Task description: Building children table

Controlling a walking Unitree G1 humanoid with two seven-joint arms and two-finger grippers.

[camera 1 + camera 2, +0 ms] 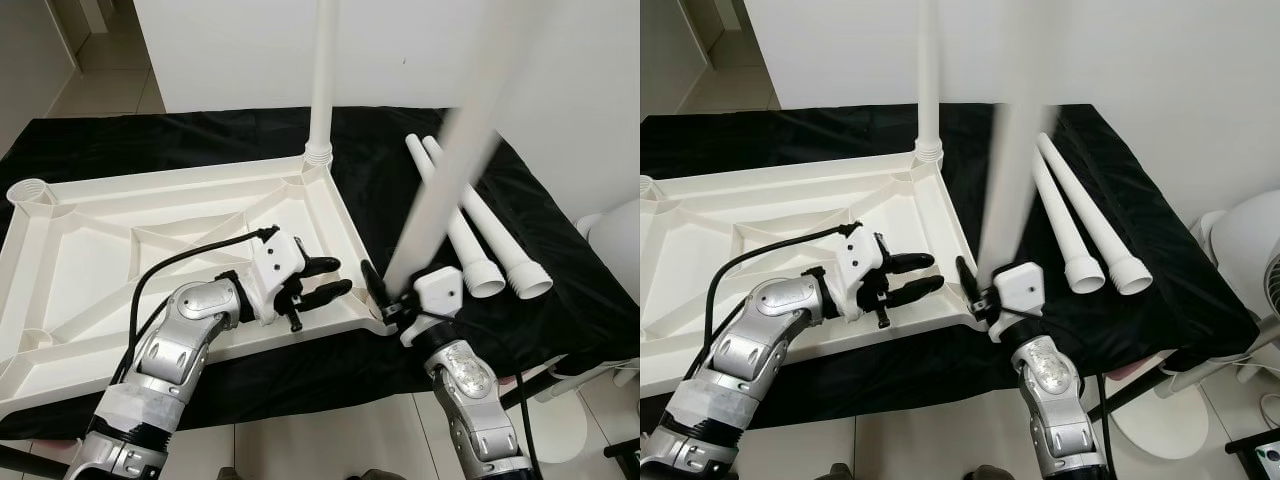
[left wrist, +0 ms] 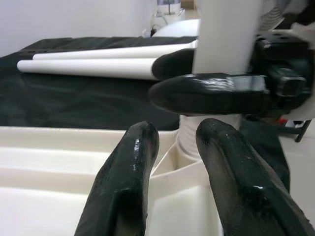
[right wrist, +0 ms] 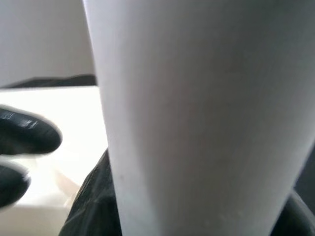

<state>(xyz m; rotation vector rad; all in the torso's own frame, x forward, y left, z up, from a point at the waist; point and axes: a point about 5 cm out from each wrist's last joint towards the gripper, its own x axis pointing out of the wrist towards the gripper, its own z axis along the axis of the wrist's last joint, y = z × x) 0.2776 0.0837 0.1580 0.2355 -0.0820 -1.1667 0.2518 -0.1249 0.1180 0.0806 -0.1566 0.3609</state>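
Right pincer (image 1: 385,290): pinching a white leg (image 1: 440,195) near its lower end, at the near right corner of the tabletop (image 1: 60,250).
Left pincer (image 1: 325,280): fingers a little apart, holding nothing, hovering over the tabletop's near rim and aimed at that same corner.
Tabletop: upside down on the black-draped worktop (image 1: 100,150), ribs showing; one leg (image 1: 322,70) stands upright in the far right socket.
Key relation: the held leg's foot sits at the corner socket (image 2: 189,142), but its long axis tilts up and away to the right, and it is blurred. It probably has to come upright before it seats.
Nearer arm: the right already has the leg; the left is just beside the socket, placed to steady the tabletop.
Spare legs (image 1: 485,240): two, side by side on the worktop, right of the tabletop.
Left wrist view: shows the threaded foot meeting the socket, with a right finger (image 2: 211,93) across the leg.
Right wrist view: the leg's blank side up close; the socket is hidden.
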